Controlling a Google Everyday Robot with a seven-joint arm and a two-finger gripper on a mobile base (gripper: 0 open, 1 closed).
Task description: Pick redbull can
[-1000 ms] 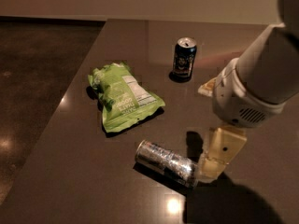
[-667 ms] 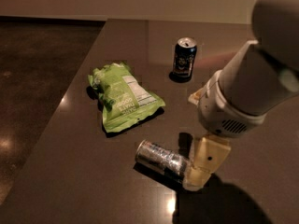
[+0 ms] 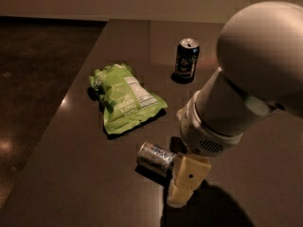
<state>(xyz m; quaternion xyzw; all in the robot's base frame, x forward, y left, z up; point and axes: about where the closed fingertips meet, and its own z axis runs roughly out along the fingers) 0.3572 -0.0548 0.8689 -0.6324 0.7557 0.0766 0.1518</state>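
Note:
The redbull can (image 3: 155, 158) lies on its side on the dark table (image 3: 71, 183), near the front, its silver end turned to the left. My gripper (image 3: 179, 193) hangs from the big pale arm (image 3: 236, 98) and comes down right at the can's right end, which it hides. I cannot tell whether it touches the can.
A green chip bag (image 3: 124, 98) lies flat just behind and to the left of the can. A shorter dark can (image 3: 186, 58) stands upright at the back. The table's left edge runs diagonally, with dark floor (image 3: 33, 79) beyond it.
The arm has swung left and toward the camera. The gripper has moved left onto the can's right end. The can, the bag and the dark can have not moved.

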